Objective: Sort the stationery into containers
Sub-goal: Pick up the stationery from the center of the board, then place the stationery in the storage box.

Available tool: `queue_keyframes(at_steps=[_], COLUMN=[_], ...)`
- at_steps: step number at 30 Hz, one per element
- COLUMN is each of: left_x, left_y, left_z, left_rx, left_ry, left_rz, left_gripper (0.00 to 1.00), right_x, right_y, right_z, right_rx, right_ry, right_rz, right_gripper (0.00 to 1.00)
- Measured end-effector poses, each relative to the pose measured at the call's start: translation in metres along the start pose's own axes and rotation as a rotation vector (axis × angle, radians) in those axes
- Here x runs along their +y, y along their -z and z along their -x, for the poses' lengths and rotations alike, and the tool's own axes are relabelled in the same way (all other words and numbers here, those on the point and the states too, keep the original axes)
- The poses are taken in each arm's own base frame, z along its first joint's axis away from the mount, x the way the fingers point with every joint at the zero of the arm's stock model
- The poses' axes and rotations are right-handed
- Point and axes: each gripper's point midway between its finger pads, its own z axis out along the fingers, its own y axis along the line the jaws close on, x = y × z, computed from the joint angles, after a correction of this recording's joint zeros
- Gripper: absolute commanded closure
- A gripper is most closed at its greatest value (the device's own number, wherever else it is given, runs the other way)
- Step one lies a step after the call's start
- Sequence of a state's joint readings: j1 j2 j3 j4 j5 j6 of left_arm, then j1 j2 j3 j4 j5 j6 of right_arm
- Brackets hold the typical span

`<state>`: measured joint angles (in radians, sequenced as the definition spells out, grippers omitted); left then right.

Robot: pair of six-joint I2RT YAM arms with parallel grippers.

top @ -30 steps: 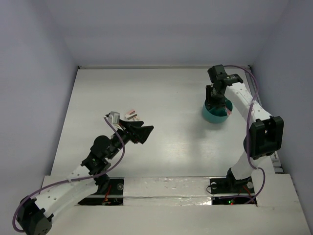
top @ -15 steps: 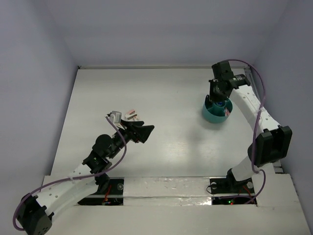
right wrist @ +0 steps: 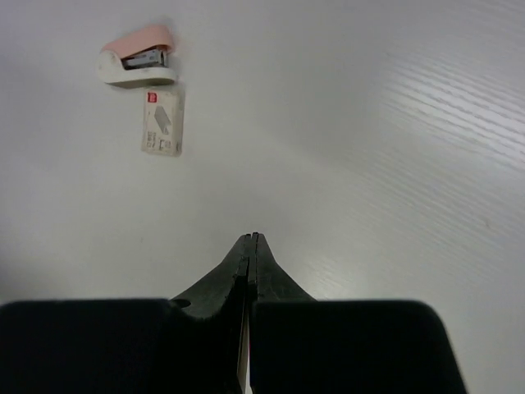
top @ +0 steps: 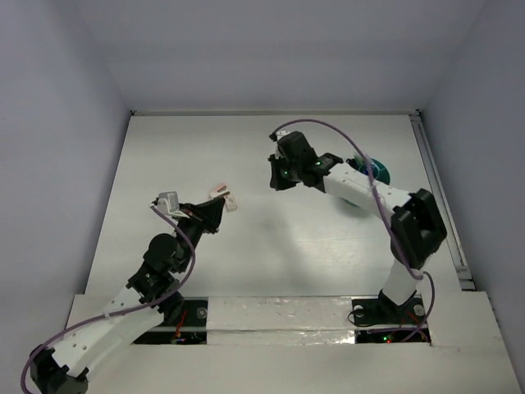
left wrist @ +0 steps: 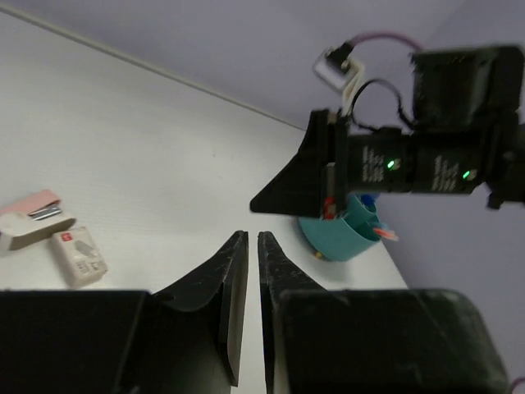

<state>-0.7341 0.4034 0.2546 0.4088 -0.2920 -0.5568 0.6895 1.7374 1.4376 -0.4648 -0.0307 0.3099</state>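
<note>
Pale pink-and-white plastic mini stapler (right wrist: pixel 137 57) and small flat white rectangular box (right wrist: pixel 162 121) lie just beside each other on the white table (right wrist: pixel 394 123), ahead of my right gripper (right wrist: pixel 253 238), whose jaws are together and empty. The left gripper (left wrist: pixel 252 238) has its jaws all but together, also empty. The round teal cup (left wrist: pixel 344 234) stands well apart. I judge both items light, stiff and smooth, so I would pinch the stapler across its long sides, mid-body.

Left tool (top: pixel 215 210): reached out over the counter's (top: pixel 271 246) left half, tip just beside the small pink-and-white pieces (top: pixel 222 197).
Right tool (top: pixel 276 176): swung out over mid-counter, pointed left, apart from those pieces.
Teal cup (top: pixel 379 171): sat on the right, mostly hidden behind the right arm.
</note>
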Motion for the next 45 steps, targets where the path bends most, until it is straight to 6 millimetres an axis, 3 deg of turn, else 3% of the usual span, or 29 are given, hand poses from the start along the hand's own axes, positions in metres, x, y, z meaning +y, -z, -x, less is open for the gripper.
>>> queue_keyframes(at_steps=[1, 3, 4, 8, 14, 21, 22, 26, 28, 31, 35, 37, 41, 45], left_x=[0.004, 0.010, 0.013, 0.023, 0.036, 0.040, 0.040, 0.040, 0.041, 0.042, 0.045, 0.045, 0.042, 0.041], left_y=[0.002, 0.005, 0.007, 0.012, 0.015, 0.021, 0.023, 0.030, 0.031, 0.030, 0.028, 0.027, 0.026, 0.023], left_z=[0.005, 0.015, 0.020, 0.030, 0.026, 0.033, 0.037, 0.047, 0.048, 0.046, 0.040, 0.039, 0.038, 0.030], left_rx=[-0.020, -0.065, -0.086, -0.132, -0.131, -0.160, -0.176, -0.229, -0.233, -0.224, -0.204, -0.200, -0.191, -0.160], left_ry=[0.002, 0.008, 0.011, 0.006, -0.024, -0.024, -0.016, 0.010, 0.011, 0.005, -0.007, -0.008, -0.009, -0.020], left_rz=[0.021, 0.054, 0.071, 0.124, 0.168, 0.187, 0.186, 0.177, 0.181, 0.187, 0.199, 0.196, 0.184, 0.174], left_gripper=[0.93, 0.92, 0.92, 0.90, 0.89, 0.87, 0.86, 0.84, 0.84, 0.84, 0.83, 0.83, 0.81, 0.81], right_x=[0.007, 0.023, 0.032, 0.070, 0.101, 0.098, 0.096, 0.087, 0.086, 0.083, 0.081, 0.072, 0.050, 0.016], right_y=[-0.012, -0.037, -0.057, -0.093, -0.132, -0.150, -0.152, -0.161, -0.161, -0.159, -0.156, -0.144, -0.091, -0.014], right_z=[-0.005, -0.012, -0.017, -0.036, -0.059, -0.050, -0.047, -0.049, -0.048, -0.048, -0.048, -0.054, -0.047, 0.000], right_rx=[0.008, 0.010, 0.016, 0.049, 0.076, 0.049, 0.040, 0.032, 0.023, 0.020, 0.006, 0.013, -0.009, -0.145], right_ry=[-0.004, -0.010, -0.004, 0.043, 0.126, 0.151, 0.154, 0.176, 0.186, 0.205, 0.209, 0.213, 0.218, 0.161], right_rz=[0.022, 0.060, 0.067, 0.092, 0.063, 0.009, -0.005, -0.056, -0.073, -0.100, -0.126, -0.147, -0.200, -0.261], right_gripper=[0.96, 0.76, 0.56, 0.31, 0.28, 0.32, 0.34, 0.57, 0.58, 0.71, 0.73, 0.73, 0.74, 0.74])
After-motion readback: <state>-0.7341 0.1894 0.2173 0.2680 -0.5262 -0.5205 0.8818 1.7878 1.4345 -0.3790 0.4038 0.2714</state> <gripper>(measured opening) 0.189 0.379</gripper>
